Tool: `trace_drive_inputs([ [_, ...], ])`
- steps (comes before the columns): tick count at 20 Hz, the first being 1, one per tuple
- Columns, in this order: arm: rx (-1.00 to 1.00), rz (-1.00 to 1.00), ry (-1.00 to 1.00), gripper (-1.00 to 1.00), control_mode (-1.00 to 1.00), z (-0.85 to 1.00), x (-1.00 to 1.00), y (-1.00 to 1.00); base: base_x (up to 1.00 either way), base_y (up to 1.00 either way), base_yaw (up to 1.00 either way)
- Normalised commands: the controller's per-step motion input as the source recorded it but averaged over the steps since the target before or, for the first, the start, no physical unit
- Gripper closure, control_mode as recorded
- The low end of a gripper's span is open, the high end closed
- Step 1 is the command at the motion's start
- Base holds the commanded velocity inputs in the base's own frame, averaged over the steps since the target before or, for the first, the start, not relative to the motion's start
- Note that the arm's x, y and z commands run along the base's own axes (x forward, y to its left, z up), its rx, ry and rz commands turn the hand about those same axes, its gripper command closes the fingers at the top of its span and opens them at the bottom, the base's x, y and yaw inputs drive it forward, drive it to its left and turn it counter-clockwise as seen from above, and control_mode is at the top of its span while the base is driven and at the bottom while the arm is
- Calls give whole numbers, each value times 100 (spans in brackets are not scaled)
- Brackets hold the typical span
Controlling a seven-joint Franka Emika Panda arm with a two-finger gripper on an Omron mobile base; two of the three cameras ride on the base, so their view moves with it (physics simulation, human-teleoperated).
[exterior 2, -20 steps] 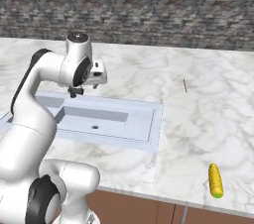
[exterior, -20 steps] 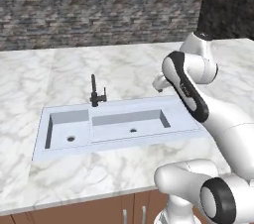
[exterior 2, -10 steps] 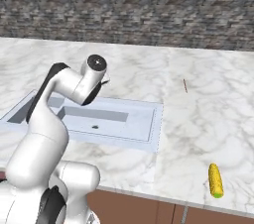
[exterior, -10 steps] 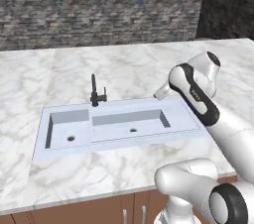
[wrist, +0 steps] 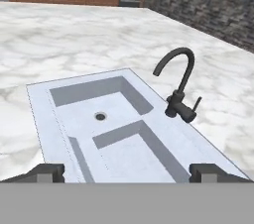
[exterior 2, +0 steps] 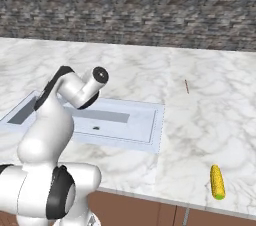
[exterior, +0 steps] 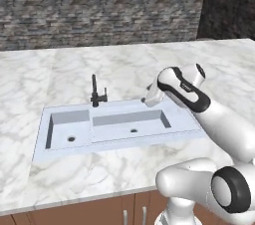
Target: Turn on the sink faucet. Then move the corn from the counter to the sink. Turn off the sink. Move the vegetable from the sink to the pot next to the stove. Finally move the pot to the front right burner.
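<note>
Gripper (wrist: pixel 127 171) tips sit far apart at the bottom corners of the hand view, spread wide w/ nothing between – arm body hides it in the right base view. Sink faucet (wrist: pixel 179 91) right of centre, lever small (position hard to read). Sink (exterior: pixel 179 119) mid-frame; corn (exterior 2: pixel 216 182) lower right on counter (exterior 2: pixel 200 120), well apart. Since a sec ago the arm has swung lower, toward the sink's right end.

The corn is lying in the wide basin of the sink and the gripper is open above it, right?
Not quite. The corn lies on the counter, well right of the sink, as the right base view shows. The gripper is open above the sink.
</note>
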Motion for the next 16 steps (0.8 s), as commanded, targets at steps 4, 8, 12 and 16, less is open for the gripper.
trace_drive_inputs([
  [4, 1, 13, -6, -100, -100, -10, 31, 15, 0, 0, 0],
  [8, 1, 1, 2, -100, -100, -1, 37, 1, 0, 0, 0],
  [12, 1, 0, 3, -100, -100, -4, 49, 3, 0, 0, 0],
  [16, 0, 0, 1, -100, -100, -17, 50, 18, 0, 0, 0],
])
